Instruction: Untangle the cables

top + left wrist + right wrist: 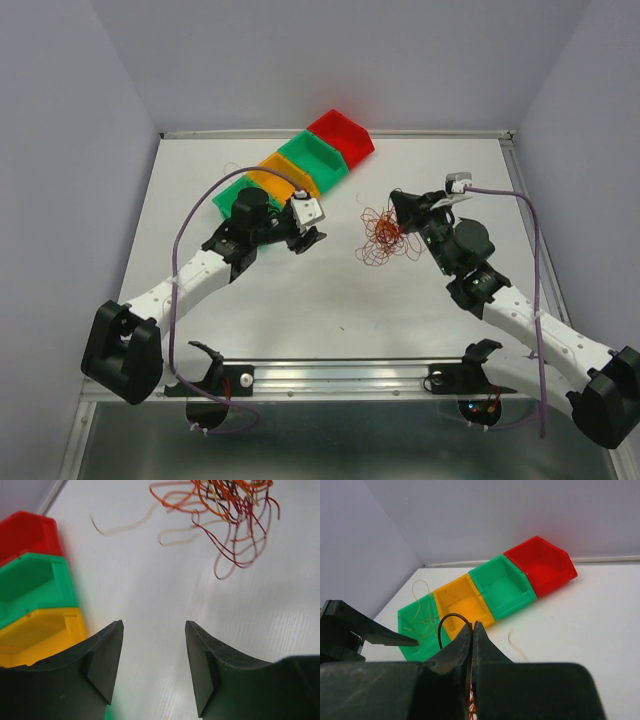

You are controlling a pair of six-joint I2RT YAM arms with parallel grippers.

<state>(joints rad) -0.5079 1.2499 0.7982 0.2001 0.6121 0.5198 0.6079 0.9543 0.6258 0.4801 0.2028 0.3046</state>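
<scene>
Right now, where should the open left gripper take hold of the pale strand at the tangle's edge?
I'd grip the pale strand at its free tail, sticking out alone in the air toward the bins. Bring the left gripper sideways to the right, jaws across it; nearer the tangle other loops crowd in.

No legible text, label, brand, number or sign found in any view. Coloured bins (505,585) seen unmarked; table (300,300) surface blank; arm housings (190,280) too small for print to be read.
</scene>
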